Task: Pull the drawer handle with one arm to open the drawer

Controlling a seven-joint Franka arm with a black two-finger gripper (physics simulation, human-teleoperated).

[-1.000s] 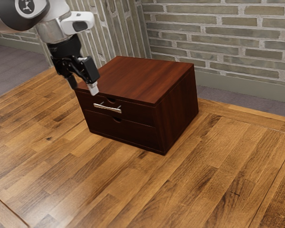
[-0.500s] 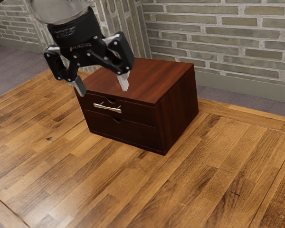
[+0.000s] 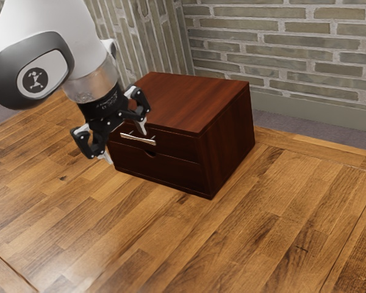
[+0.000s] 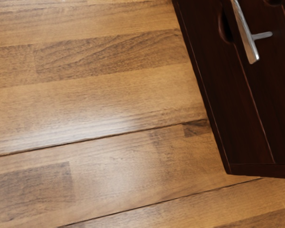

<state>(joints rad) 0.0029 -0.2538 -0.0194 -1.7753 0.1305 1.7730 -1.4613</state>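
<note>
Down from above the cabinet, our gripper now hangs at the drawer front. Jaws wide, holding nothing; the handle appears beside the right-hand one, untouched. Drawer shut. We judge closing on the handle comes next.

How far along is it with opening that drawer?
Done: the black two-finger claw is at the front of the dark wooden cabinet, by the silver bar handle. In hand: lining up, with the claw open and gripping nothing. Left: grip the handle and pull; the top drawer sits flush, not yet open.
</note>
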